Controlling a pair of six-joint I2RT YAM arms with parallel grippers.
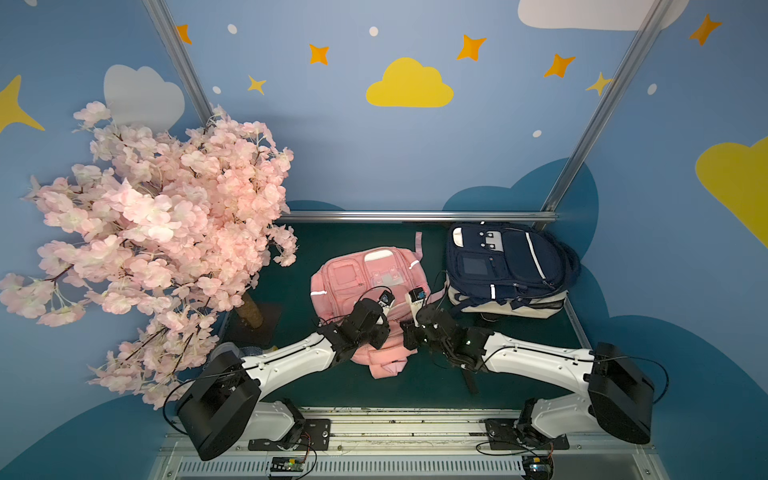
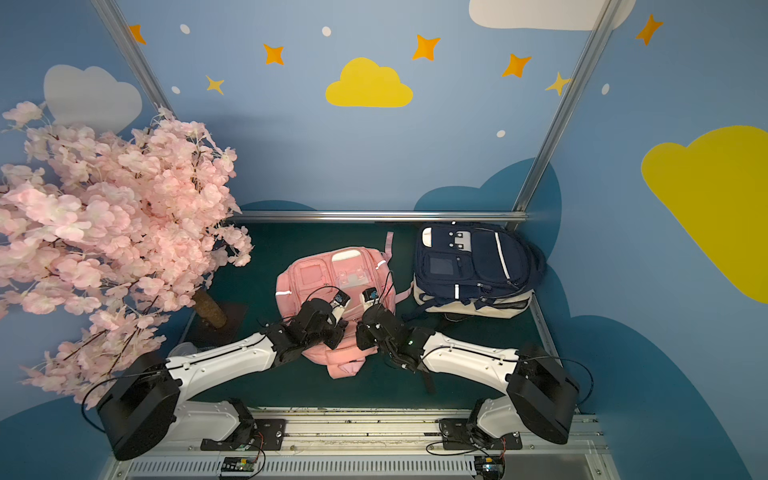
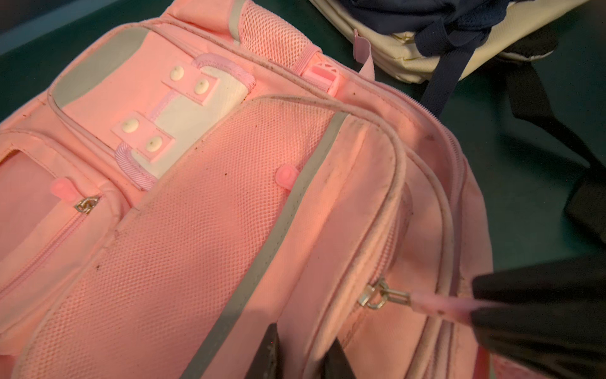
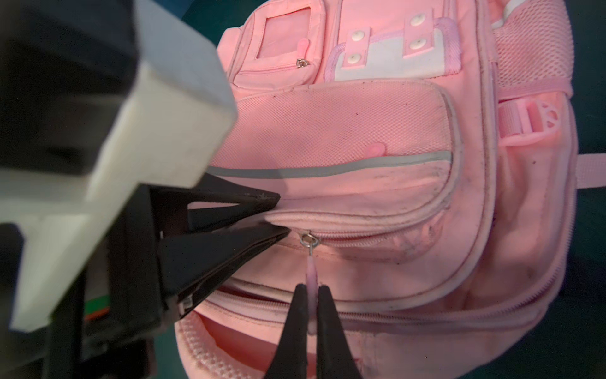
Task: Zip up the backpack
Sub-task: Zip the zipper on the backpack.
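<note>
A pink backpack [image 1: 365, 274] [image 2: 332, 270] lies flat on the green mat with its front up. My right gripper [image 4: 311, 295] is shut on the pink pull tab [image 4: 311, 272] of a front pocket zipper, just below the metal slider [image 4: 308, 241]. The left wrist view shows that slider [image 3: 377, 295] and tab [image 3: 439, 303] pulled taut. My left gripper [image 3: 303, 354] [image 4: 282, 213] pinches the piped edge of the pocket flap beside the slider, with a fold of pink fabric between its jaws. Below, a larger compartment gapes open [image 4: 236, 328].
A navy and cream backpack [image 1: 507, 266] [image 2: 473, 262] lies at the back right, its dark straps [image 3: 442, 75] trailing near the pink one. An artificial pink blossom tree [image 1: 158, 232] fills the left side on a dark base [image 1: 253, 328]. A metal rail [image 1: 415, 216] bounds the back.
</note>
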